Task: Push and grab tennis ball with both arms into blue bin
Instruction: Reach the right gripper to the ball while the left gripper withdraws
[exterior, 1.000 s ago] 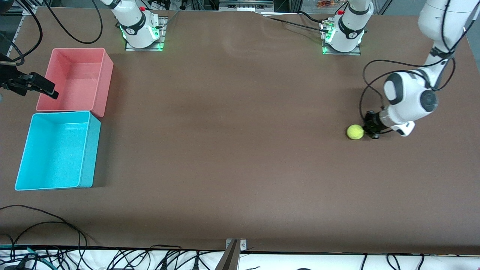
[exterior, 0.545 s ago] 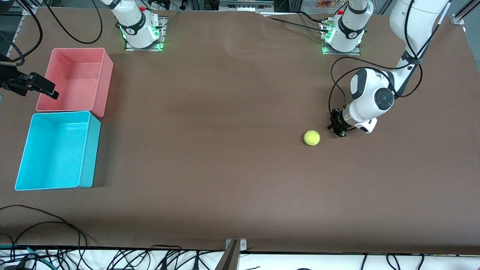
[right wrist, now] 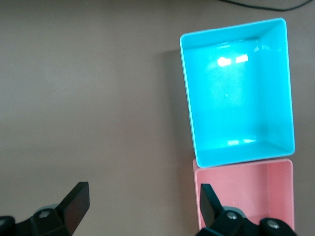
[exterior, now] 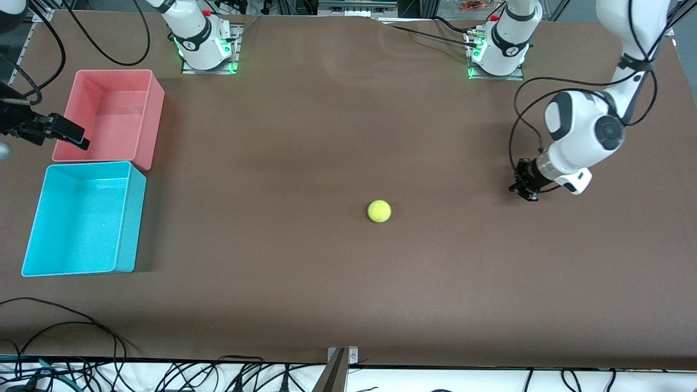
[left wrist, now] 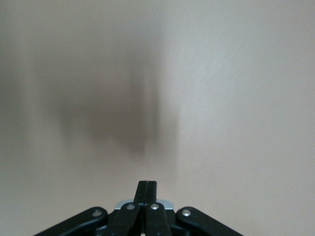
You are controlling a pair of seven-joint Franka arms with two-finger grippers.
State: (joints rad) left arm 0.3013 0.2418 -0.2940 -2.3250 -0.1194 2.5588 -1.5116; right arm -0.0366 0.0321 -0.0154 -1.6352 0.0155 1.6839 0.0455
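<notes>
The tennis ball (exterior: pixel 379 211) lies on the brown table near its middle, apart from both grippers. My left gripper (exterior: pixel 526 187) is shut and empty, low over the table toward the left arm's end; its closed fingers (left wrist: pixel 146 189) show in the left wrist view. My right gripper (exterior: pixel 65 133) is open and empty, held up over the edge of the pink bin (exterior: pixel 114 111). The blue bin (exterior: pixel 81 218) stands at the right arm's end, nearer the front camera than the pink bin. The right wrist view shows the blue bin (right wrist: pixel 236 93), the pink bin (right wrist: pixel 246 196) and the open right gripper (right wrist: pixel 142 204).
Both arm bases (exterior: pixel 207 43) stand along the table's edge farthest from the front camera. Cables (exterior: pixel 54 337) hang at the front edge. A metal bracket (exterior: pixel 340 362) sits at the front edge's middle.
The ball has rolled from beside my left gripper toward the table's middle. My left arm swung toward the right arm's end with the push and has drawn back. My right gripper barely moved.
</notes>
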